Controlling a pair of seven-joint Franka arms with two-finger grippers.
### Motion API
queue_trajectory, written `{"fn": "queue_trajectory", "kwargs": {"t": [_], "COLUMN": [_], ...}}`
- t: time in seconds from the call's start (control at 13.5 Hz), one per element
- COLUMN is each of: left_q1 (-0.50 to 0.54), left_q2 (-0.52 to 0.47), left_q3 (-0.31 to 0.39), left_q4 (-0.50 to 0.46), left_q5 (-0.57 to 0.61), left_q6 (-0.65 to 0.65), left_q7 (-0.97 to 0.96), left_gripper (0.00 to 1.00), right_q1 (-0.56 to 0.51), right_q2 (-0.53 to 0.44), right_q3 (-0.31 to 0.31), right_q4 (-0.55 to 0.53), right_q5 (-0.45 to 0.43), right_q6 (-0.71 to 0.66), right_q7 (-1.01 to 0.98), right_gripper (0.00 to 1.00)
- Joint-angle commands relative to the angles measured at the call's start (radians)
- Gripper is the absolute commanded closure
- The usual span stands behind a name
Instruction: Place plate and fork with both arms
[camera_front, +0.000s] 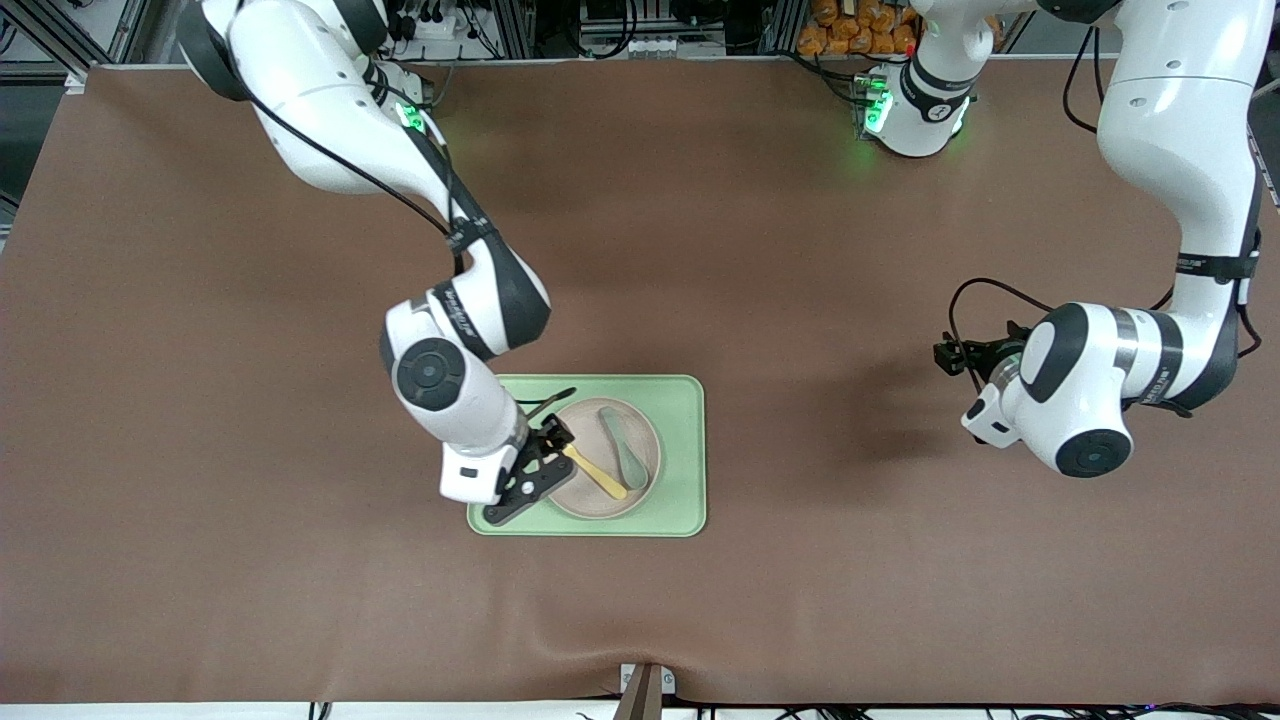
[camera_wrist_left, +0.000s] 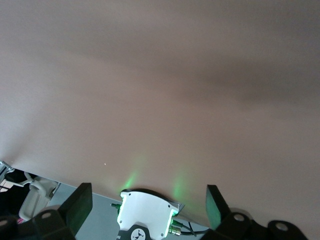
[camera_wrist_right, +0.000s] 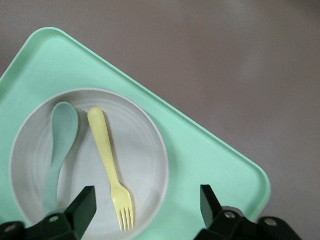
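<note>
Green tray (camera_front: 680, 455) holds plate (camera_front: 640, 480) with fork (camera_front: 595, 473) and spoon (camera_front: 625, 445); both hands gape empty.

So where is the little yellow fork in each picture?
Front view: the fork lies on the plate, beside the spoon, by the right gripper.
Left wrist view: not in it, only bare table.
Right wrist view: the fork on the plate.
Shared landmark: the green tray.
</note>
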Motion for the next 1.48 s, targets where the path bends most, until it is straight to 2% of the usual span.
{"fn": "queue_trajectory", "kwargs": {"t": [0.0,0.15,0.52,0.67,0.96,1.18,1.4], "left_q1": [0.006,0.006,0.007,0.001,0.014,0.038,0.057], "left_q2": [-0.076,-0.085,-0.139,-0.166,-0.286,-0.404,-0.536], "left_q3": [-0.006,-0.006,-0.006,-0.008,-0.006,-0.006,-0.006], "left_q4": [-0.098,-0.106,-0.181,-0.211,-0.264,-0.299,-0.294], "left_q5": [0.013,-0.022,-0.096,-0.122,-0.171,-0.19,-0.238], "left_q6": [0.007,0.005,-0.053,-0.098,-0.157,-0.176,-0.216], "left_q7": [0.005,0.007,0.018,0.016,0.018,0.062,0.093], "left_gripper": [0.0,0.0,0.0,0.0,0.0,0.0,0.0], "right_q1": [0.026,0.033,0.058,0.07,0.075,0.084,0.101], "right_q2": [0.083,0.097,0.11,0.114,0.122,0.122,0.122], "right_q3": [-0.013,-0.013,-0.013,-0.013,-0.013,-0.013,-0.013], "right_q4": [0.059,0.059,0.05,0.047,0.033,0.004,0.004], "right_q5": [-0.015,-0.015,-0.018,-0.021,-0.053,-0.055,-0.056], "right_q6": [0.065,0.07,0.073,0.076,0.093,0.133,0.133], "right_q7": [-0.009,-0.009,-0.003,-0.001,0.011,0.025,0.04], "right_gripper": [0.12,0.23,0.39,0.39,0.39,0.39,0.38]}}
